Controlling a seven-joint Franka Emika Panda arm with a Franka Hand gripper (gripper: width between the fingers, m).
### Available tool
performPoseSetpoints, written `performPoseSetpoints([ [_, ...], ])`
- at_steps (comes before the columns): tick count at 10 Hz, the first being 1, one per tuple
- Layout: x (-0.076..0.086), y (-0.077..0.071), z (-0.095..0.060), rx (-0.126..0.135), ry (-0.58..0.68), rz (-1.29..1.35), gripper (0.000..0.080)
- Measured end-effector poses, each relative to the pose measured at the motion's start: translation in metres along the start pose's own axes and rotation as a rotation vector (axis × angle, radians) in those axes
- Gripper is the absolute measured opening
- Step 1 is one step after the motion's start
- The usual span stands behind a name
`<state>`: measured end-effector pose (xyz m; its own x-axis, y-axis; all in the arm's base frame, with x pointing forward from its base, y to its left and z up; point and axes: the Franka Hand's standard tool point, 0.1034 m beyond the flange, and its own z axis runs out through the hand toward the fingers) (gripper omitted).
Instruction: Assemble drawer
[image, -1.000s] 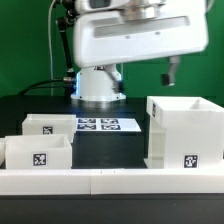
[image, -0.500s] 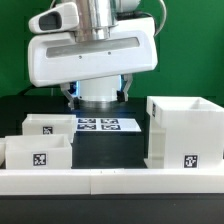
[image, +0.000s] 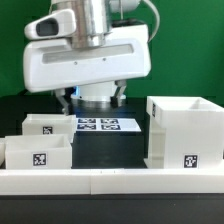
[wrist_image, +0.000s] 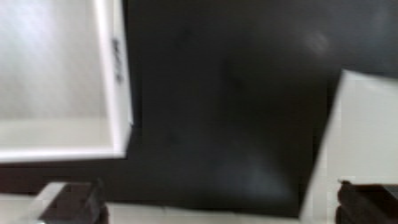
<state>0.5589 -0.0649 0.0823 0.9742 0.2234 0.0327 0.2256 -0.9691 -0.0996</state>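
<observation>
The tall white casing (image: 184, 134) stands at the exterior view's right, with a tag on its front. Two shallow white trays sit at the left: the nearer tray (image: 38, 154) and the farther tray (image: 50, 126), each with a tag. My gripper (image: 93, 97) hangs above the table behind them, between the trays and the casing. It is open and empty. In the wrist view the gripper (wrist_image: 221, 205) shows both dark fingertips (wrist_image: 71, 203) far apart over the black table. An open white box (wrist_image: 54, 80) and another white part (wrist_image: 366, 130) lie on either side; which drawer parts they are I cannot tell.
The marker board (image: 108, 125) lies flat on the black table in front of the arm's base. A long low white rail (image: 110, 182) runs across the front edge. The arm's white base (image: 98, 90) stands behind, before a green backdrop.
The hand has swung toward the exterior view's left and come lower. Its two fingers now show below the white body, above the marker board.
</observation>
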Motion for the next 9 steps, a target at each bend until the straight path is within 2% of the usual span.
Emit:
performPoseSetpoints([
  [3, -0.007, 0.014, 0.018, -0.039, 0.025, -0.029, 0.0648],
  [4, -0.009, 0.024, 0.025, -0.057, 0.035, -0.05, 0.0648],
  [5, -0.012, 0.03, 0.032, -0.062, 0.032, -0.041, 0.0648],
  [9, -0.012, 0.029, 0.032, -0.059, 0.031, -0.042, 0.0648],
])
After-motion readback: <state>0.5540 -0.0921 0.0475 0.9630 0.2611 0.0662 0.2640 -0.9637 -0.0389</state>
